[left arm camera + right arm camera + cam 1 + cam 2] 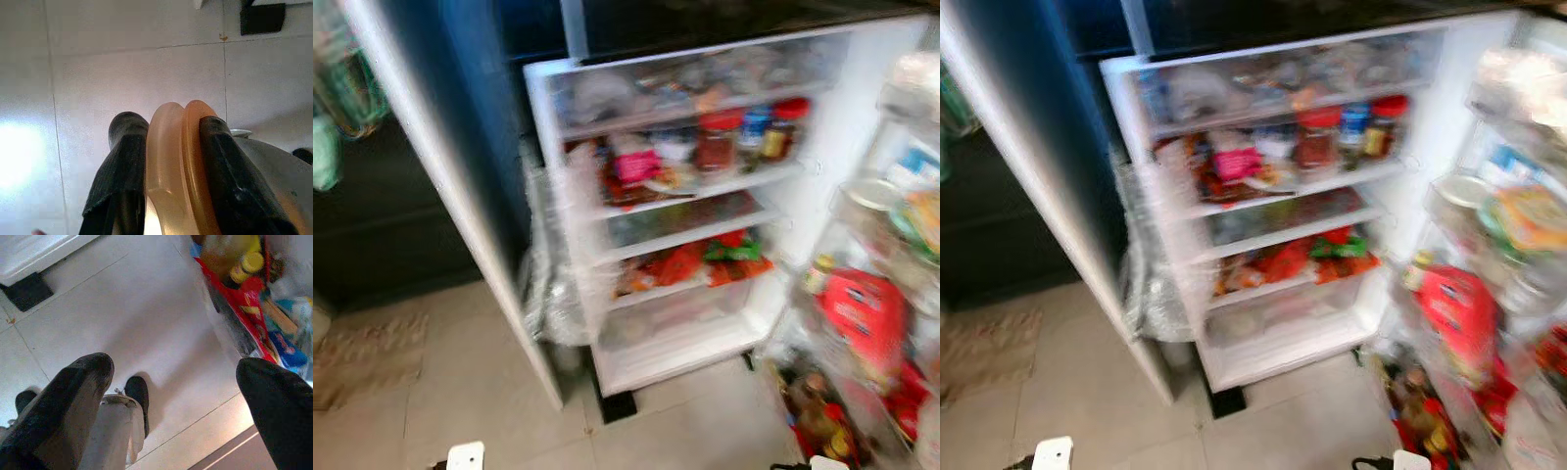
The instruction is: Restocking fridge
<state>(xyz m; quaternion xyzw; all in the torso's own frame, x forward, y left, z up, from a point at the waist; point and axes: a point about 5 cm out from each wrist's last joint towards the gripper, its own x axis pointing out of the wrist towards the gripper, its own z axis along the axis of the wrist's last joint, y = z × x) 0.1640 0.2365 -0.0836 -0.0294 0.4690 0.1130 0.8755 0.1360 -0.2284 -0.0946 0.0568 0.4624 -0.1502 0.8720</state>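
Home kitchen: open, food-stocked fridge [685, 196], pale tiled floor [460, 392], small mat [362, 357]

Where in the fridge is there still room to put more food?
The bottom drawer looks mostly bare, below the shelf of red and green packets. The jar shelf and the door racks look packed. The left claw holds a grey vessel by its orange edge.

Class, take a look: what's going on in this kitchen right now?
The robot stands before an open fridge whose shelves are already crowded with jars and packets. Its left hand is shut on the orange edge of a grey vessel, held low over the tiled floor. Its right hand is open, above the floor beside the door shelves.
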